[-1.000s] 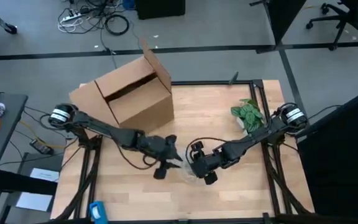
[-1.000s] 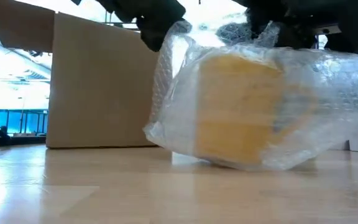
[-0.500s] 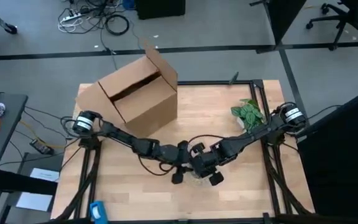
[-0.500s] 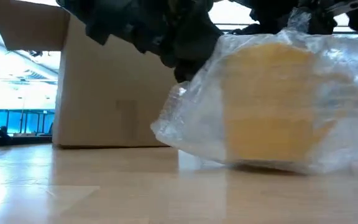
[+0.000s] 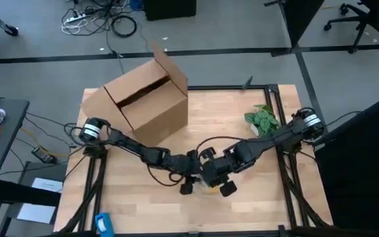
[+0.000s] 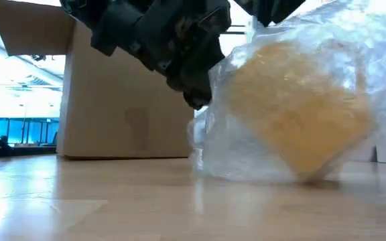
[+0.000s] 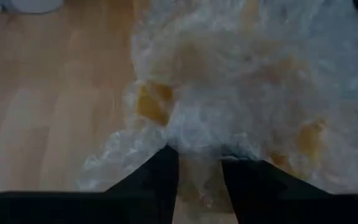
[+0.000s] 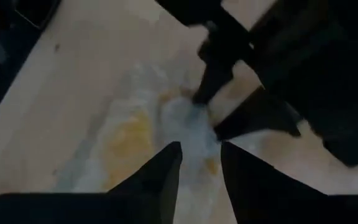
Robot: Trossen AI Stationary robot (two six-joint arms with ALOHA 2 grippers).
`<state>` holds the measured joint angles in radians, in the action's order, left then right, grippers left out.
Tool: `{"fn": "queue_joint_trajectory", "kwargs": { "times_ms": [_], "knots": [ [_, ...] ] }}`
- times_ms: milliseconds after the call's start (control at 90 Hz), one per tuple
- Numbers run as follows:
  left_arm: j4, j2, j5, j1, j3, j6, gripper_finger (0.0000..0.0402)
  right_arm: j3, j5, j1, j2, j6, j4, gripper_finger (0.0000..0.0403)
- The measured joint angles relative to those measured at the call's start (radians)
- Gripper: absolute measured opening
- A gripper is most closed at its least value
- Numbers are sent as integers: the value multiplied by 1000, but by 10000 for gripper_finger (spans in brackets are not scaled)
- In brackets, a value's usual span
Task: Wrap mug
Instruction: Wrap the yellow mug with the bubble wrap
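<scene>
1. The left gripper (image 7: 194,171) has its fingers a narrow gap apart, with a fold of the clear bubble wrap (image 7: 253,93) caught between the tips.
2. The right gripper (image 8: 199,163) also shows only a slim gap between its fingers, the tips pressed into the same bubble wrap (image 8: 166,134); whether they truly clamp it cannot be told.
3. In the high view both grippers meet near the middle of the tabletop (image 5: 143,204), toward its front edge, the left gripper (image 5: 191,176) just beside the right gripper (image 5: 217,181).
4. The mug (image 6: 300,110) sits inside the bubble wrap (image 6: 246,154), between the two grippers.
5. The low view shows the mug tilted, its long axis leaning off vertical, with one lower corner down at the tabletop (image 6: 112,207); its handle and mouth cannot be made out.
6. The open cardboard box (image 5: 147,99) stands at the tabletop's far left corner, well apart from the mug.
7. A small potted plant (image 5: 262,122) stands near the right edge.
</scene>
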<state>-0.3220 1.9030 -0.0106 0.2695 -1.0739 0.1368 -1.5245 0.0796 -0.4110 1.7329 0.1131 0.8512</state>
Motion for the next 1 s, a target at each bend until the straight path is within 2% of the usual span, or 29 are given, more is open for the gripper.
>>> {"fn": "queue_joint_trajectory", "kwargs": {
  "times_ms": [256,400,500,633,756,844,933,1000],
  "knots": [
    [52,0,3,6,-69,-78,101,228,-56,-9,-3,-142,-122,48],
    [151,0,4,9,-147,-135,101,359,-152,-21,-7,-216,-287,28],
    [303,-10,-8,9,-214,-172,101,403,-185,-26,-7,-229,-358,15],
    [601,-44,-112,23,-317,-181,101,403,-163,-26,-5,-205,-341,2],
    [863,-77,-223,76,-368,-77,101,385,-115,-28,-4,-186,-271,1],
    [965,-98,-304,141,-371,45,101,351,-48,-39,-1,-175,-191,1],
    [950,-104,-364,208,-337,166,101,315,22,-51,1,-158,-114,1],
    [839,-96,-386,249,-283,227,101,294,63,-57,4,-145,-74,0]
  ]
}}
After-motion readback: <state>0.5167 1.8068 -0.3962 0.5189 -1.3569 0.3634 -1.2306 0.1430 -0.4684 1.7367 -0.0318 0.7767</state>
